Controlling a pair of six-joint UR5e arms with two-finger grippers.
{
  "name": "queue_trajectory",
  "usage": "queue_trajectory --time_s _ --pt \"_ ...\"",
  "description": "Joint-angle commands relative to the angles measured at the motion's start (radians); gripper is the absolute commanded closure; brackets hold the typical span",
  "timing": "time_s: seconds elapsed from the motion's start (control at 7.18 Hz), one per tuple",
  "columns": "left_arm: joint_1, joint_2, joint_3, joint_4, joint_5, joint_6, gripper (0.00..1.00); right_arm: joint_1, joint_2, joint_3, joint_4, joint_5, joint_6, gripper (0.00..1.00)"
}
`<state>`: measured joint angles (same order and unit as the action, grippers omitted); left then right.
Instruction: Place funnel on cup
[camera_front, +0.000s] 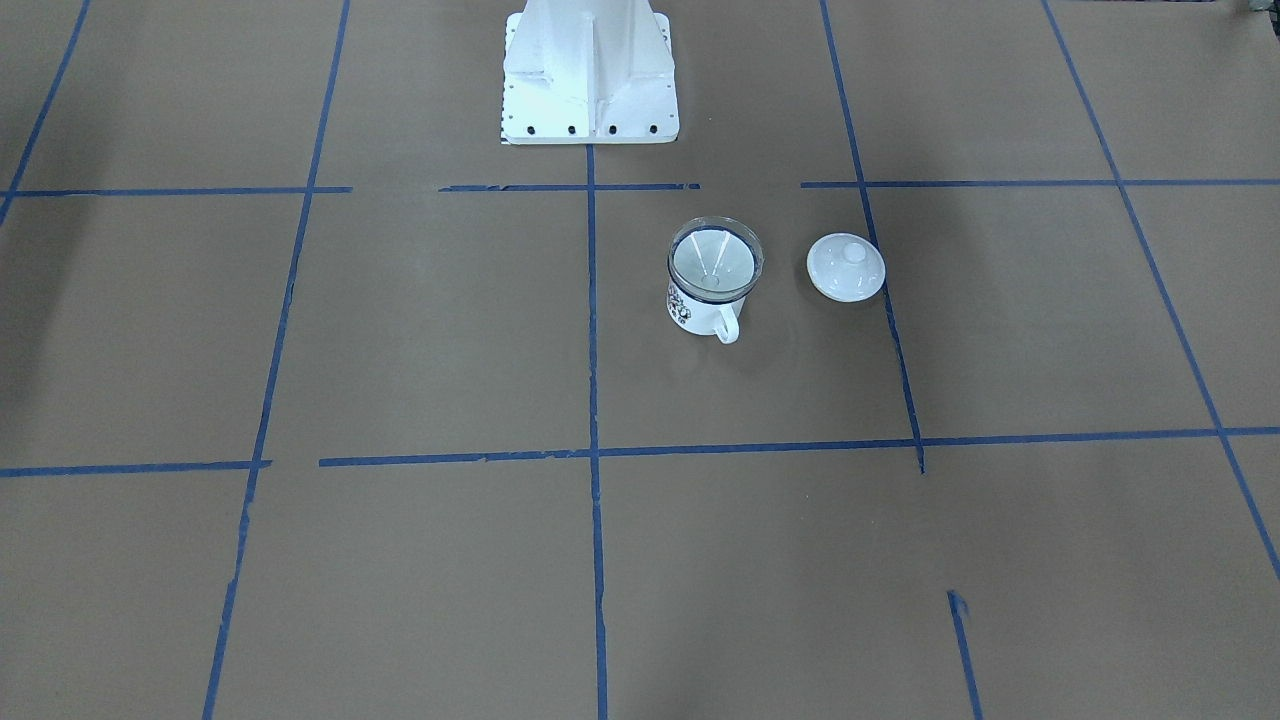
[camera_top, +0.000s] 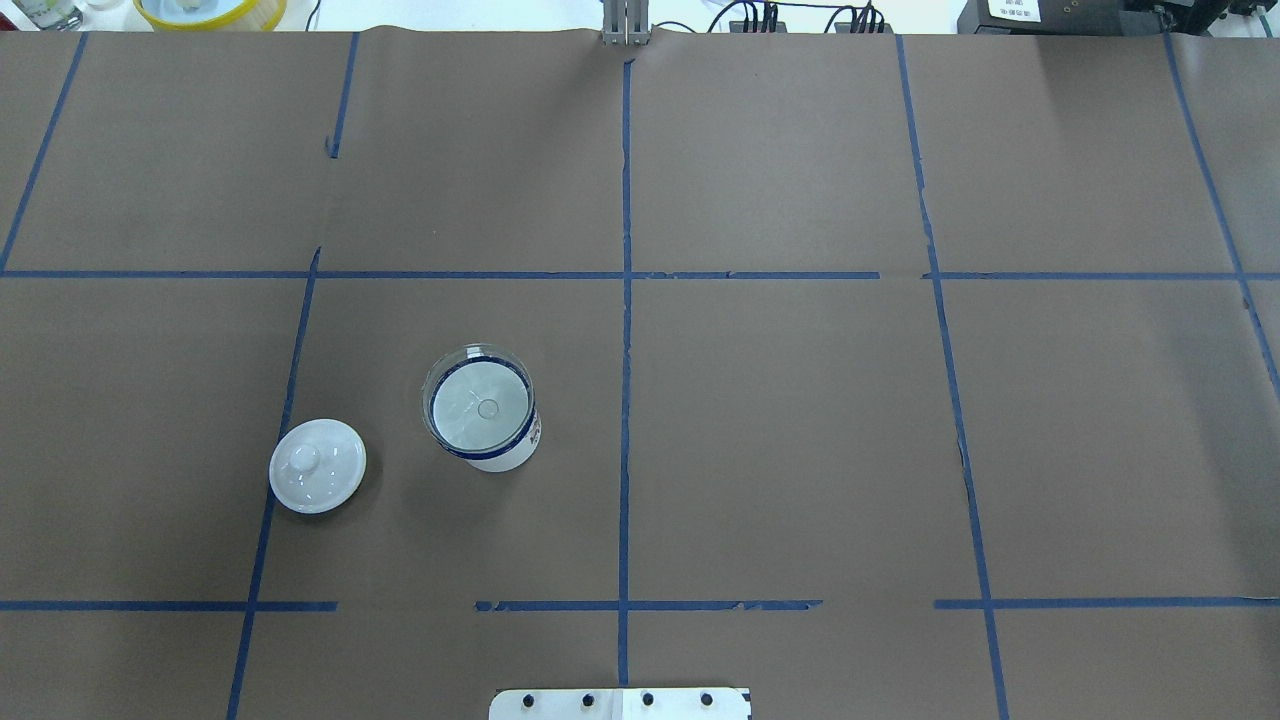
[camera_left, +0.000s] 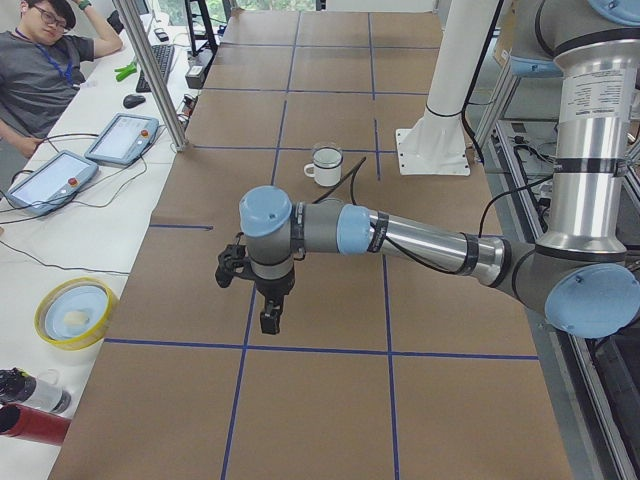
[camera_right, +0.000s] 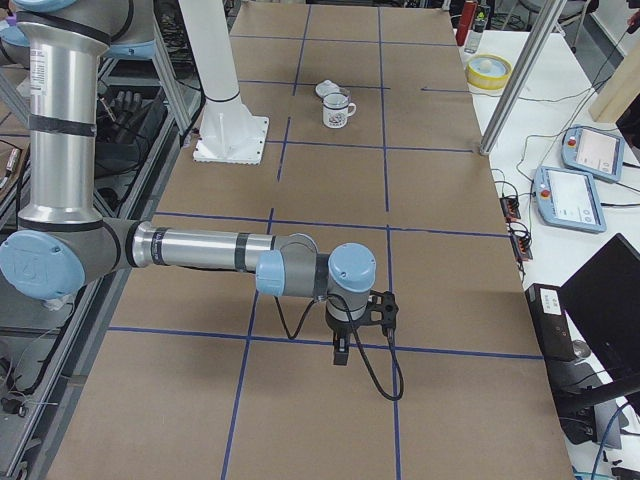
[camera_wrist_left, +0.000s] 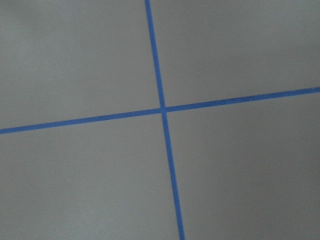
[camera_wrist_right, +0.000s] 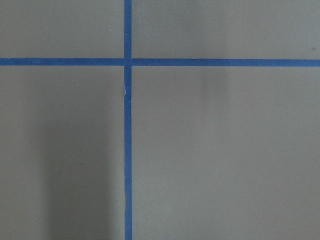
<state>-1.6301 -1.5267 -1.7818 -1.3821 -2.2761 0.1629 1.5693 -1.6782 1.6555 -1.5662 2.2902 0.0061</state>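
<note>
The clear funnel (camera_front: 715, 262) sits upright in the mouth of the white cup (camera_front: 695, 312), whose handle points away from the robot base. Both also show in the overhead view, the funnel (camera_top: 480, 405) resting on the cup (camera_top: 508, 455) left of the centre line. My left gripper (camera_left: 270, 320) hangs over the table far from the cup (camera_left: 327, 166); I cannot tell whether it is open or shut. My right gripper (camera_right: 341, 355) hangs over the table's other end, far from the cup (camera_right: 338, 110); I cannot tell its state either. Both wrist views show only brown paper and blue tape.
A round white lid with a knob (camera_front: 846, 267) lies on the table beside the cup, also in the overhead view (camera_top: 317, 466). The white robot base (camera_front: 590, 75) stands behind the cup. A person (camera_left: 50, 60) sits by tablets off the table's far side.
</note>
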Motion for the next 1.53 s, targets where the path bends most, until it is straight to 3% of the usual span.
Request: queue_trajectory --time_s 0.0,0.28,0.7,1.39 --pt "-0.019 0.109 0.030 -0.159 -0.008 0.014 0.00 0.000 0.000 0.000 0.000 0.000 0.000 0.00" --pt "-0.017 0.106 0.033 -0.167 -0.008 0.006 0.00 0.000 0.000 0.000 0.000 0.000 0.000 0.00" --pt "-0.022 0.105 0.047 -0.189 -0.101 0.006 0.00 0.000 0.000 0.001 0.000 0.000 0.000 0.00" --pt "-0.020 0.094 0.027 -0.187 -0.072 0.007 0.00 0.000 0.000 0.001 0.000 0.000 0.000 0.00"
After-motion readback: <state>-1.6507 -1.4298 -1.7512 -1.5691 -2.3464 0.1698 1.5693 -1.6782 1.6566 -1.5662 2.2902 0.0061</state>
